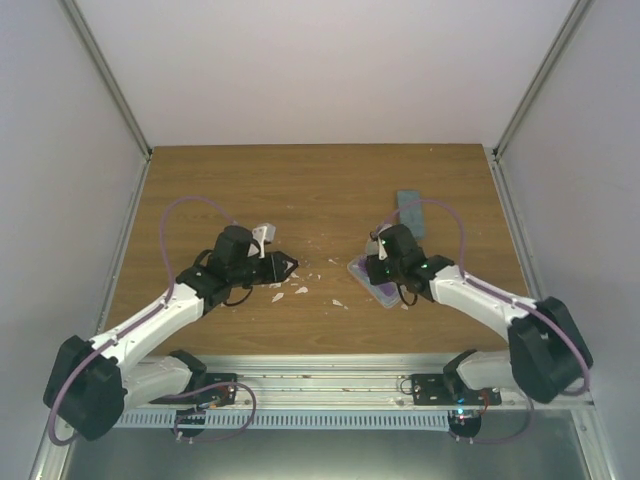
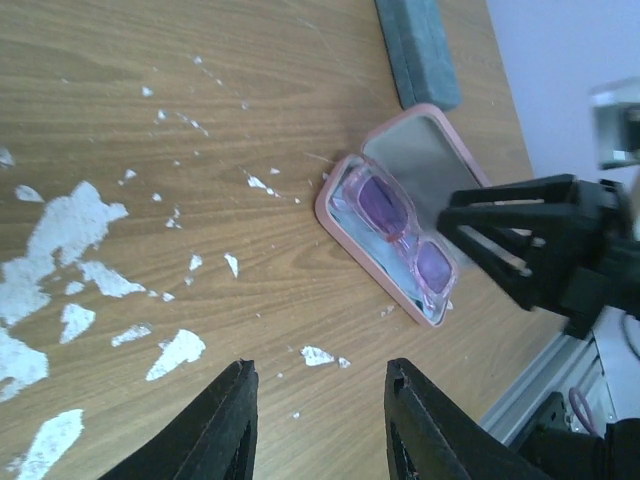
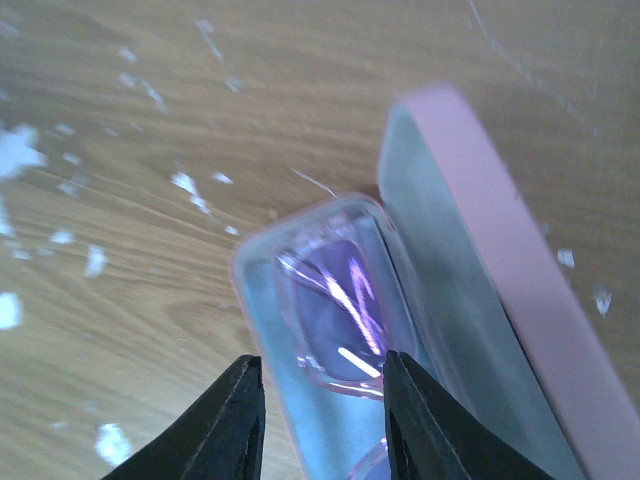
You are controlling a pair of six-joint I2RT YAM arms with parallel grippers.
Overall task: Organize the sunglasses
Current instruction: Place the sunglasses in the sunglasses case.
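The pink-framed sunglasses (image 2: 400,225) (image 3: 338,310) lie folded on a light blue lining inside an open pink case (image 1: 371,283) (image 2: 340,232) right of the table's centre. The case lid (image 3: 480,230) is tilted back. My right gripper (image 1: 377,262) (image 3: 322,378) hovers just over the case's far end, open, with one lens showing between its fingers (image 2: 500,255). Left of centre, my left gripper (image 1: 288,266) (image 2: 320,385) is open over bare wood and points toward the case, with nothing between its fingers.
A closed blue-grey case (image 1: 410,212) (image 2: 418,50) lies behind the pink one, toward the right back. White scuff marks (image 2: 70,235) dot the wooden table (image 1: 300,190) between the arms. Metal frame posts and walls border the table on both sides.
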